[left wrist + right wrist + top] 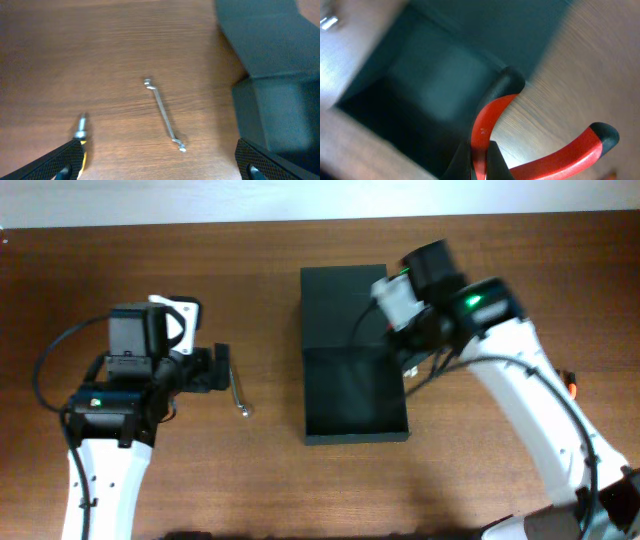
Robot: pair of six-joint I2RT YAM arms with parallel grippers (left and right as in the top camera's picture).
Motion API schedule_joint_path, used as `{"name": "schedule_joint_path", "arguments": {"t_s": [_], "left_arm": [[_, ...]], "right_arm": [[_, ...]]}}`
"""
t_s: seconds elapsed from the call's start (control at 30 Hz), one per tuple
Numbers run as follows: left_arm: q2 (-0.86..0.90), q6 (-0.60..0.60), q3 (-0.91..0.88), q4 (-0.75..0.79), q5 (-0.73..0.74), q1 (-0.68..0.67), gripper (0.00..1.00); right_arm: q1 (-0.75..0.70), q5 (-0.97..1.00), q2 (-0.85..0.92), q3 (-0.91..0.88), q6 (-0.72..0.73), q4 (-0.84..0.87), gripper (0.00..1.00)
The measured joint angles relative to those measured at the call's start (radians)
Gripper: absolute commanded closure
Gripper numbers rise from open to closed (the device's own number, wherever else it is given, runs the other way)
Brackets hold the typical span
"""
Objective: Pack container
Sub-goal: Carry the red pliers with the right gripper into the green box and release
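The container (355,430) is a dark green-black box at the table's middle, open, with its flat lid (335,305) lying behind it. It also shows in the left wrist view (280,110) and the right wrist view (420,85). My right gripper (479,162) is shut on one handle of red-handled pliers (492,112) with black tips. It holds them above the box's right wall (408,362). My left gripper (215,368) is open and empty, left of the box, over a thin metal wrench (164,114).
The thin metal wrench (238,392) lies on the wood table between my left gripper and the box. A screwdriver tip with a yellow handle (81,131) lies by my left finger. The table's far edge (200,225) runs along the top.
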Motion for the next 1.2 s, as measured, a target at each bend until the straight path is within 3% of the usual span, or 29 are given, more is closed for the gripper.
{"name": "schedule_joint_path", "arguments": {"t_s": [0.2, 0.47, 1.0, 1.03, 1.1, 1.2], "left_arm": [[0.0, -0.064, 0.0, 0.0, -0.008, 0.154, 0.01], [0.0, -0.077, 0.0, 0.0, -0.011, 0.198, 0.01], [0.0, -0.081, 0.0, 0.0, -0.011, 0.198, 0.01], [0.0, -0.081, 0.0, 0.0, -0.011, 0.198, 0.01], [0.0, -0.081, 0.0, 0.0, -0.011, 0.198, 0.01], [0.0, -0.082, 0.0, 0.0, -0.011, 0.198, 0.01]], "right_arm": [[0.18, -0.005, 0.007, 0.0, -0.159, -0.003, 0.96], [0.196, -0.022, 0.085, -0.076, -0.312, 0.039, 0.96], [0.196, -0.06, 0.127, -0.404, -0.34, 0.363, 0.95], [0.196, -0.061, 0.129, -0.426, -0.331, 0.38, 0.92], [0.196, -0.061, 0.132, -0.448, -0.322, 0.386, 0.7], [0.196, -0.062, 0.132, -0.454, -0.315, 0.397, 0.51]]}}
